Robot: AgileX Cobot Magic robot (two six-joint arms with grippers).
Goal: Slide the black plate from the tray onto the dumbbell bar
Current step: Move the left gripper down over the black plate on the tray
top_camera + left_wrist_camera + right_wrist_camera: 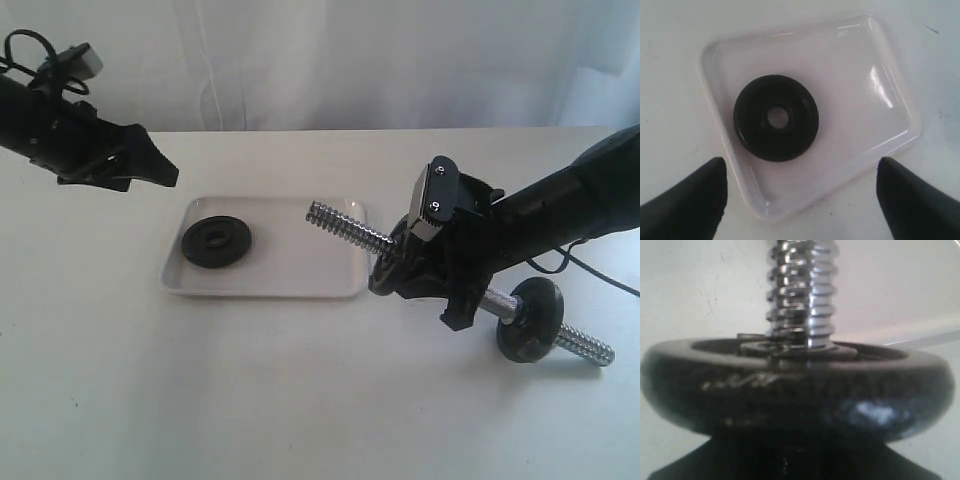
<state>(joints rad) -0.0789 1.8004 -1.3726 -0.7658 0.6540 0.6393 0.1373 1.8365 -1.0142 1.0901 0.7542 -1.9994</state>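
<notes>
The black plate [776, 117], a small flat round matte-black iron disc with a central hole and a raised rim, lies flat inside the tray [300, 275], a shallow white rectangular tray with rounded corners and a low rim that sits on the white bench [200, 400]. In the exterior view the black plate is in the tray's left half, close up against the left rim.

The left gripper [802, 200] hovers above the tray with its jaws spread wide. Its two dark fingertips [690, 205] are well apart and touch nothing, and the black plate is in view between them, further out.

The dumbbell bar [345, 228], a short chrome steel rod with coarse threaded ends, runs slantwise across the right of the bench. One threaded end reaches over the tray's right corner and the other points away to the right. It carries two more black discs: an inner black disc [790, 390] close to the tray, with the thread standing out through its hole, and an outer black disc [530, 318] near the far end, which rests on the bench.

The right gripper [405, 270] sits right at the inner black disc, its dark body closing round the dumbbell bar there. Its jaws, behind that disc, are pinching, not spread.
</notes>
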